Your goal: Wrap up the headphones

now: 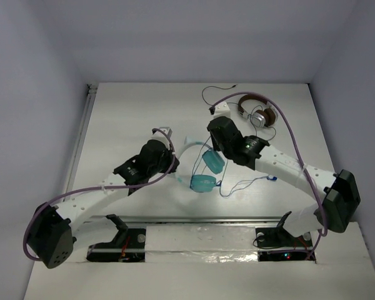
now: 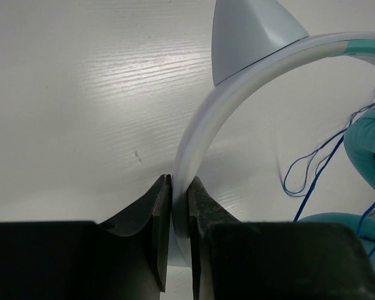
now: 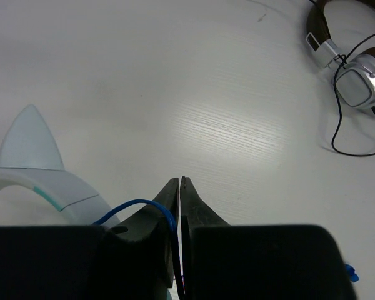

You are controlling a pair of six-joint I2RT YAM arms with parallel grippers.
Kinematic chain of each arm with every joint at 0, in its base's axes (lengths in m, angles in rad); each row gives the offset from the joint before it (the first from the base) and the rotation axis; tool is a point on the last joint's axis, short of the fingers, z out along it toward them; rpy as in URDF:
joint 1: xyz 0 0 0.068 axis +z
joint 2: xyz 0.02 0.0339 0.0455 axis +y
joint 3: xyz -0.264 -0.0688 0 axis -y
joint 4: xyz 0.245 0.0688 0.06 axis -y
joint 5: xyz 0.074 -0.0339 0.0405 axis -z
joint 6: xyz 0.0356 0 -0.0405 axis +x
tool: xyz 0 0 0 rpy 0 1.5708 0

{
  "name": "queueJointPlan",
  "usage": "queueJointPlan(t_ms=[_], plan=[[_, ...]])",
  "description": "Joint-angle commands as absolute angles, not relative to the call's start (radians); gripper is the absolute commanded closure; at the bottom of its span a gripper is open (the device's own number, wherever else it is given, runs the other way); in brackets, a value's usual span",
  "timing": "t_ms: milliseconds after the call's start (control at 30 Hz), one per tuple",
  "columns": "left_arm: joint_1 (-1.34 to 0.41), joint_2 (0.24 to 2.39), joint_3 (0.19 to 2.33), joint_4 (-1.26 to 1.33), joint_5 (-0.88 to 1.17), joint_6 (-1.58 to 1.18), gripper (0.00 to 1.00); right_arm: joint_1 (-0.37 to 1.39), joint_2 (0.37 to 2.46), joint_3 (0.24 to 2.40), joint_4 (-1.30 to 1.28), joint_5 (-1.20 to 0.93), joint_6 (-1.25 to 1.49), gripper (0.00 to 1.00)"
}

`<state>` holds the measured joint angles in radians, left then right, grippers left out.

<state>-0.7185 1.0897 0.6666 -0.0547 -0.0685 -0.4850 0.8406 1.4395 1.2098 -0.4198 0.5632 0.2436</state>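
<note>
Left gripper (image 2: 178, 187) clamps white headband (image 2: 192, 134); right gripper (image 3: 180, 182) near-shut, pinching blue cable (image 3: 137, 202); teal cups (image 1: 212, 161) just nearside of it, between arms.

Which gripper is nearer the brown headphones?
Right. The right gripper pinches the blue cable with the brown headphones ahead to its right; the left gripper clamps the white headband, farther away.

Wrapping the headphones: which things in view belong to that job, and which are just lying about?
Part of the job: teal headphones; their white headband, gripped by the left claw; their blue cable, pinched in the right claw.
Lying about: brown-and-silver headphones, untouched.
</note>
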Motion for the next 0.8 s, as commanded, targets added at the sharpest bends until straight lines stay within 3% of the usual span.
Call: queueJointPlan(t_ms=[0, 133, 300, 600, 667, 767], plan=[[-0.723, 1.042, 0.741, -0.035, -0.029, -0.469, 1.0, 0.824, 1.385, 1.184, -0.342, 0.598, 0.267, 0.89], [-0.661, 1.035, 0.746, -0.02, 0.062, -0.468, 1.0, 0.792, 1.371, 1.143, -0.298, 0.539, 0.285, 0.82], [-0.605, 1.0, 0.802, -0.066, 0.104, -0.454, 1.0, 0.727, 1.319, 1.065, -0.193, 0.366, 0.317, 0.81], [-0.574, 0.971, 0.946, -0.103, 0.192, -0.449, 1.0, 0.709, 1.258, 0.839, 0.216, 0.011, 0.386, 0.8], [-0.561, 0.968, 0.982, -0.101, 0.23, -0.462, 1.0, 0.699, 1.264, 0.801, 0.296, -0.059, 0.402, 0.71], [-0.514, 0.976, 1.026, -0.101, 0.284, -0.477, 1.0, 0.699, 1.269, 0.763, 0.397, -0.106, 0.416, 0.66]])
